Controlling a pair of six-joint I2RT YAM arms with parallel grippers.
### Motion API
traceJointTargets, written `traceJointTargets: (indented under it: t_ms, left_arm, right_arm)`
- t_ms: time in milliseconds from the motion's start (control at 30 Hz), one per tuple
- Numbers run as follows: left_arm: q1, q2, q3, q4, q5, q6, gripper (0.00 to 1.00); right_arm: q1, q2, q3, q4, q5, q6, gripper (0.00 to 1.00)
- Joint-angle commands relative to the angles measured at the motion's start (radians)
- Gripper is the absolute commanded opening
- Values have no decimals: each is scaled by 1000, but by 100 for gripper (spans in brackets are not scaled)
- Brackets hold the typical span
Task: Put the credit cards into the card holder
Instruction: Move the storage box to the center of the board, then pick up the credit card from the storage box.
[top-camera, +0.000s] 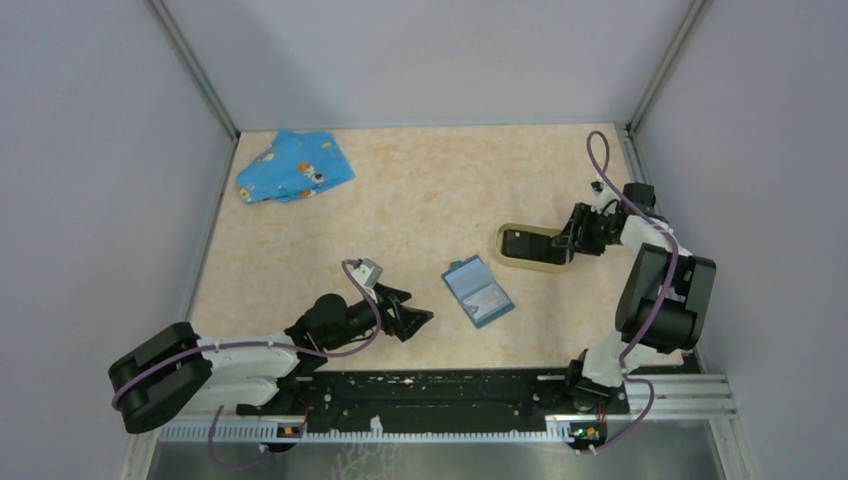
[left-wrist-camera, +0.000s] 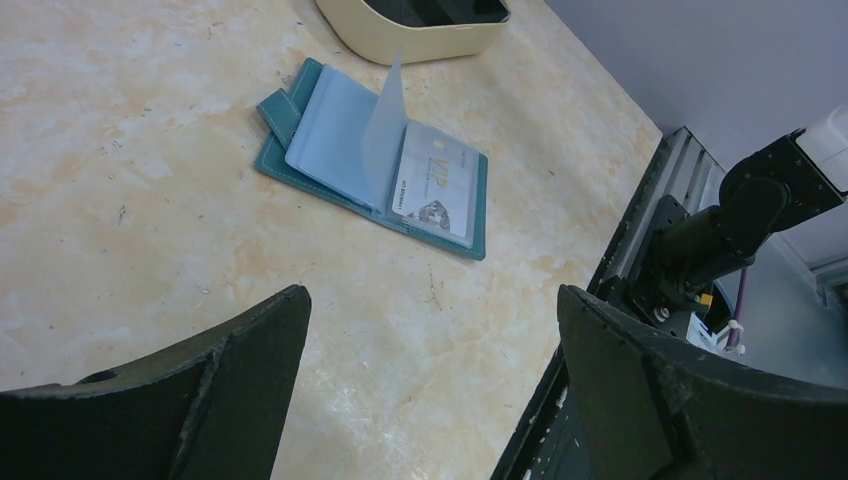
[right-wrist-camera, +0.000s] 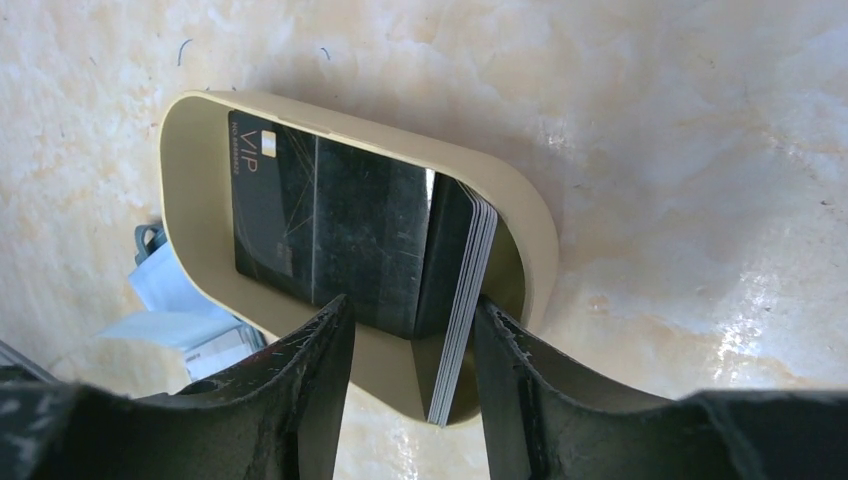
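My right end effector (right-wrist-camera: 410, 305), narrowed, straddles the card stack (right-wrist-camera: 460, 290) against the beige oval tray's rim; grip I cannot tell. My left end effector (left-wrist-camera: 432, 295) stands wide over the bench (left-wrist-camera: 150, 200).

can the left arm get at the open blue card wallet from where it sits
Probably yes. The left claw is open and points toward the flat blue card wallet, with only bare tabletop between; the right claw is away at the beige oval tray.
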Motion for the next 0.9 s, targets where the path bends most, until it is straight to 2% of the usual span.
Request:
traceJointTargets:
  t_ms: [0, 167, 367, 867]
  left_arm:
    - [-2, -2, -8, 40, 16, -13, 99]
    - [-1, -6, -10, 41, 23, -14, 99]
    - [-2, -23, -12, 35, 23, -19, 99]
    - [-2, -47, -7, -1, 36, -30, 99]
  right_arm:
    - [33, 20, 28, 29, 39, 39, 46]
    - [74, 31, 30, 40, 109, 118, 48]
    - [82, 45, 27, 53, 166, 138, 49]
    - [64, 109, 55, 14, 71, 138, 47]
